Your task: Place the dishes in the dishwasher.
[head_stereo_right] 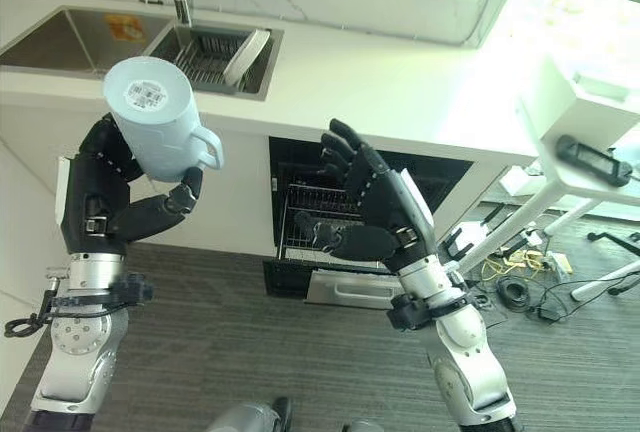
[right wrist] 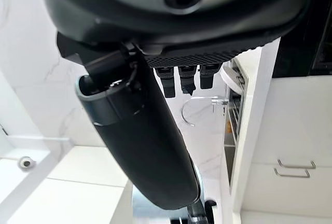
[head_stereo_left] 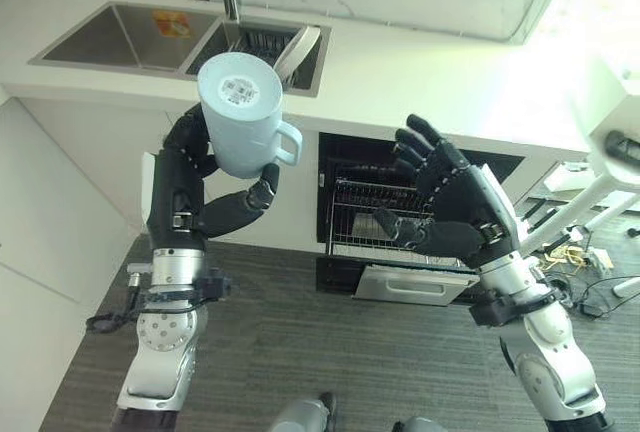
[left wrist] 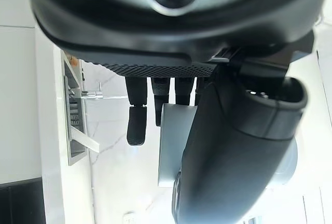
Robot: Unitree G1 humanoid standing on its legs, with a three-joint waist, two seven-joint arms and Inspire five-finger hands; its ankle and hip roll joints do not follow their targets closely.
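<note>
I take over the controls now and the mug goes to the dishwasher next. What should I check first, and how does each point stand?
1. Left hand has the mug: ok, fingers and thumb curled round it.
2. Mug empty: cannot tell, its base faces the camera.
3. Right hand free: ok, open, holding nothing.
4. Dishwasher open: ok.
5. Dishwasher rack pulled out: ok.
6. Free slot in the rack: cannot tell, right hand covers part of it.

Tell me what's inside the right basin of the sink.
In the sink's right basin a dark ribbed rack lies along the bottom, and a white plate leans tilted against it. The mug held in the left hand covers the basin's near-left corner, so anything there is hidden.
</note>
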